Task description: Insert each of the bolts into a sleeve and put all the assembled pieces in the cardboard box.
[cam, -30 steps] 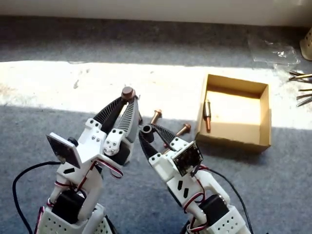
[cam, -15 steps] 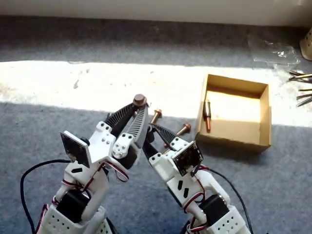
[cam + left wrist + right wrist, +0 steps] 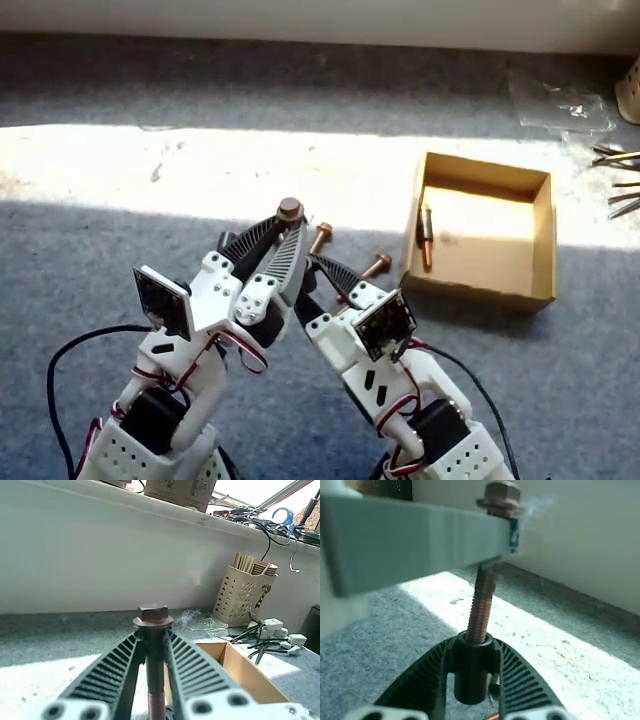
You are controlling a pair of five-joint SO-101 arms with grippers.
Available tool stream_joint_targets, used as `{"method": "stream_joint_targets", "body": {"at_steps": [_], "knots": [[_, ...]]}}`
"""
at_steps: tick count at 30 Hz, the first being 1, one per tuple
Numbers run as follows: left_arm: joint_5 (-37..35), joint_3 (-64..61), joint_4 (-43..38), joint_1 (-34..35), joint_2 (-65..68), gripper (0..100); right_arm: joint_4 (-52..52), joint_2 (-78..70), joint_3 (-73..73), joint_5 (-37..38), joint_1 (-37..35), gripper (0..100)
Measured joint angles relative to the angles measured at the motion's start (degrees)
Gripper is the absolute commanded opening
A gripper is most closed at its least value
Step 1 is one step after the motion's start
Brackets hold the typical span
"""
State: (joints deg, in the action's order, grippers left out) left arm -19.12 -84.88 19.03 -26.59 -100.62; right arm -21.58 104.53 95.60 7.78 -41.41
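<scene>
My left gripper [image 3: 288, 224] is shut on a copper bolt [image 3: 290, 209], held upright with its hex head [image 3: 152, 615] above the fingertips. My right gripper [image 3: 470, 655] is shut on a black sleeve [image 3: 470, 672], directly below. The bolt's threaded shank [image 3: 484, 605] reaches down into the sleeve's top opening. In the high view the right gripper [image 3: 310, 272] sits partly under the left gripper's fingers, which hide the sleeve. The cardboard box [image 3: 540, 240] stands to the right, with one assembled piece [image 3: 425, 236] lying inside. Two loose bolts [image 3: 320, 237] [image 3: 377, 264] lie between the grippers and the box.
The grey carpet has a sunlit band across the middle. A clear plastic bag [image 3: 560, 105] lies at the back right and black cables [image 3: 620, 180] at the right edge. A slotted holder [image 3: 245, 597] and cables [image 3: 272, 630] stand by the wall beyond the box.
My left gripper has carried the bolt rightward and nearer, from clear of the right gripper to directly over the sleeve. The right arm has kept still.
</scene>
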Motion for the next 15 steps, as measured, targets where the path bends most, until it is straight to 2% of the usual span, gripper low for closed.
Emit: {"method": "stream_joint_targets", "body": {"at_steps": [15], "knots": [[0.0, -4.7, -0.7, 0.0, -1.2, 1, -0.1, -0.2, 0.0, 0.0, 0.2, 0.5]]}}
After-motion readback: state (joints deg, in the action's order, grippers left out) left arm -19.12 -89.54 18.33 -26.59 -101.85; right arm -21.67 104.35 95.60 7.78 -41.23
